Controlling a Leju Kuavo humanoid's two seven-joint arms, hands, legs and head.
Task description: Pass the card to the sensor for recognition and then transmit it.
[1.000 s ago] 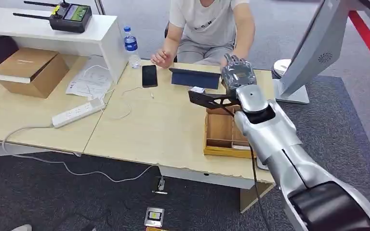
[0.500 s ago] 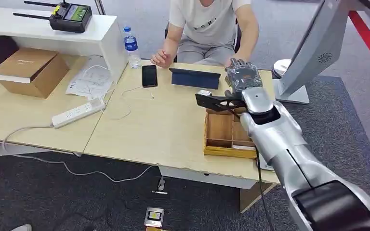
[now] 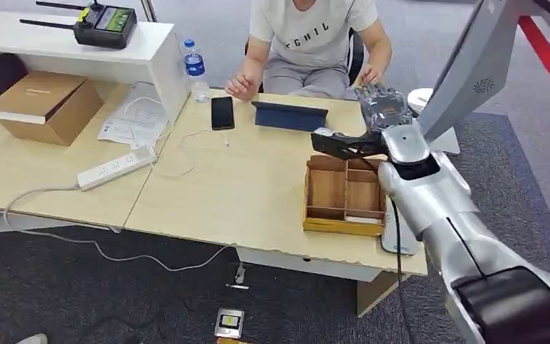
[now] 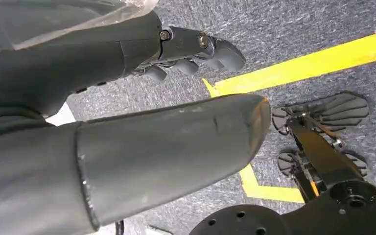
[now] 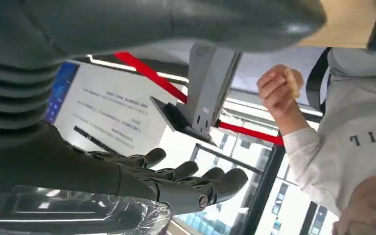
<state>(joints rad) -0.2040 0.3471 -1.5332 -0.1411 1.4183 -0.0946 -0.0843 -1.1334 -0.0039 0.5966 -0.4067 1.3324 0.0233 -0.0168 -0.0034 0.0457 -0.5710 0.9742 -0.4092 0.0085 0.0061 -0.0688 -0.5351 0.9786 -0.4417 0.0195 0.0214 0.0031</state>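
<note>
Right hand (image 3: 381, 107), upper right of the head view: raised above the far edge of the wooden compartment tray (image 3: 344, 195), fingers extended and apart, grasping nothing. Left hand (image 4: 142, 98): hanging over grey carpet, fingers loosely curled, empty. Card: cannot be made out; a person (image 3: 315, 39) sits behind the light wooden desk (image 3: 243, 179)

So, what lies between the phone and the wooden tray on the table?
In the head view, bare tabletop lies between the phone and the wooden tray.
</note>
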